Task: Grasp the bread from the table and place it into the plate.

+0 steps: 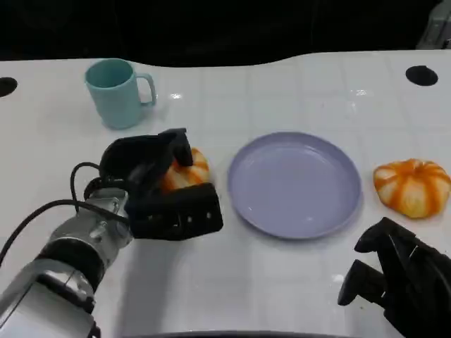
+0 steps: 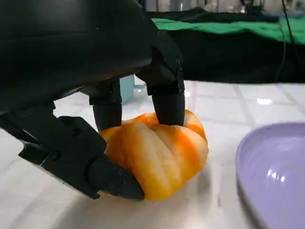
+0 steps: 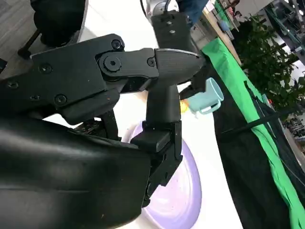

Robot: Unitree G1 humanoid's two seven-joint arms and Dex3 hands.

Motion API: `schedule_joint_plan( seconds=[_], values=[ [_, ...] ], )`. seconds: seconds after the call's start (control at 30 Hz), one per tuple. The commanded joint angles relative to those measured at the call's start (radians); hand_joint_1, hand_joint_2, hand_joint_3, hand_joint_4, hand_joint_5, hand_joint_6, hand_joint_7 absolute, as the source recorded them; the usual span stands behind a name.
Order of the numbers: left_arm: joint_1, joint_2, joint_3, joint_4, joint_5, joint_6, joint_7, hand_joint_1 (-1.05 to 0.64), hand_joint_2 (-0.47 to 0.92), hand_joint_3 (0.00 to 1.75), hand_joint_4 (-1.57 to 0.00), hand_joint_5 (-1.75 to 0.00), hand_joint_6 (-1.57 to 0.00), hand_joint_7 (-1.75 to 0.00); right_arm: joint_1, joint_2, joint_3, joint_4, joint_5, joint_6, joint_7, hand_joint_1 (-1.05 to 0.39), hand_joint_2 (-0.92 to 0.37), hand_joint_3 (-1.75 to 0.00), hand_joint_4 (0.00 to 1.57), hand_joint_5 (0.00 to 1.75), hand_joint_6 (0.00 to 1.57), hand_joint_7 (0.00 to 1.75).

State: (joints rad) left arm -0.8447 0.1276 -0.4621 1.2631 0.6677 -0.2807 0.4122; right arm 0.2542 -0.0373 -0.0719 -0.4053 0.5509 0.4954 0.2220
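Observation:
An orange-and-white striped bread [image 1: 186,172] lies on the white table just left of the lilac plate [image 1: 294,184]. My left hand [image 1: 158,186] wraps around it from the near side. In the left wrist view two fingers [image 2: 169,102] press on top of the bread [image 2: 157,157] and the thumb pushes against its lower front, with the bread resting on the table beside the plate [image 2: 274,176]. A second, similar bread [image 1: 412,186] sits to the right of the plate. My right hand [image 1: 398,282] hovers near the front right edge, fingers apart, holding nothing.
A teal cup [image 1: 116,91] stands at the back left, behind my left hand. Dark round holes mark the table's far corners [image 1: 421,74]. The right wrist view looks past my right hand [image 3: 119,119] to the plate [image 3: 186,191] and the cup [image 3: 207,98].

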Motion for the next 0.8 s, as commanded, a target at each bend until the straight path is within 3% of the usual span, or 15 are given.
schedule_joint_plan(
  seconds=[0.03, 0.17, 0.57, 0.8],
  values=[
    [-0.033, -0.002, 0.023, -0.016, -0.031, 0.002, 0.018, -0.15, 0.69, 0.72, -0.87, -1.75, -0.56, -1.75, 0.001, -0.012, -0.009, 0.002, -0.005, -0.009, -0.001, -0.51, -0.92, -0.34, 0.64, 1.75, 0.49, 1.60],
    [-0.058, -0.022, 0.060, -0.038, -0.071, 0.014, 0.002, -0.14, 0.64, 0.89, -0.90, -1.75, -0.59, -1.75, -0.003, -0.012, -0.009, 0.003, -0.005, 0.000, -0.007, -0.51, -0.92, -0.33, 0.64, 1.75, 0.50, 1.60],
    [-0.127, -0.076, 0.024, -0.108, -0.060, 0.004, -0.038, -0.14, 0.53, 0.93, -0.88, -1.75, -0.65, -1.75, -0.009, -0.013, -0.005, 0.013, -0.012, -0.008, 0.001, -0.50, -0.92, -0.33, 0.65, 1.75, 0.48, 1.65],
    [-0.165, -0.123, -0.011, -0.112, -0.043, -0.036, -0.078, -0.20, 0.55, 0.94, -0.93, -1.75, -0.65, -1.67, -0.006, -0.010, -0.003, 0.006, -0.012, -0.002, -0.006, -0.50, -0.92, -0.31, 0.65, 1.75, 0.49, 1.65]
  ],
)
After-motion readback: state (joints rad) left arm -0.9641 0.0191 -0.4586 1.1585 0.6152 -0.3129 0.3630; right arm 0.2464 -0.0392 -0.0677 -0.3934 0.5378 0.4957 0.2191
